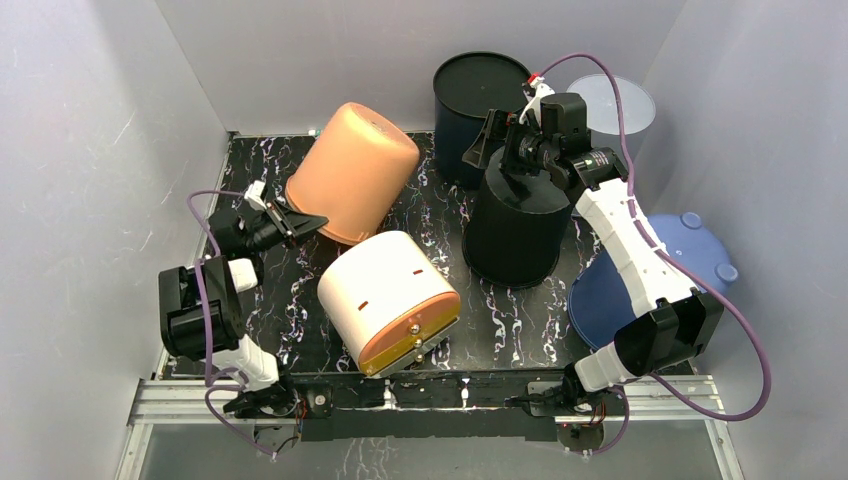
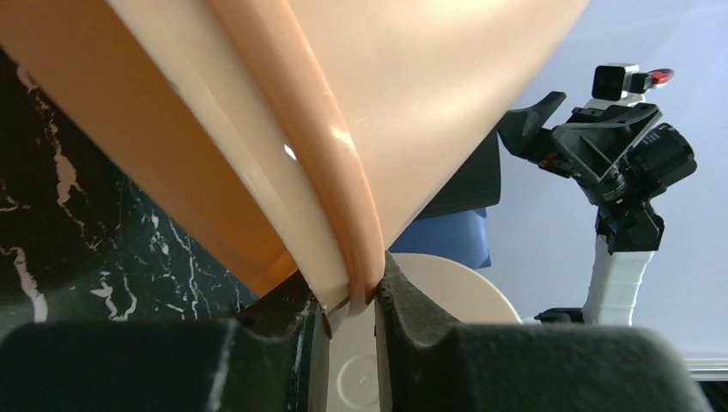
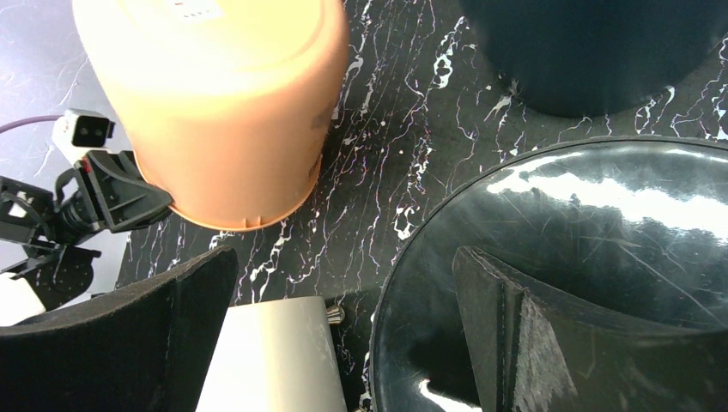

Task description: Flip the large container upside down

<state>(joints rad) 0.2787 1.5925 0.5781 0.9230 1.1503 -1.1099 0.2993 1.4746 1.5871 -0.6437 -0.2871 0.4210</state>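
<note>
Rim of tilted orange container (image 1: 355, 165) clamped in left jaws, right jaws agape

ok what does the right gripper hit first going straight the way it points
Probably the tilted orange container: the open right gripper points toward it, past the black container's flat top; depth unclear.

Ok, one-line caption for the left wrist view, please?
Left gripper pinching the rim of the tilted orange container above the black marbled table.
</note>
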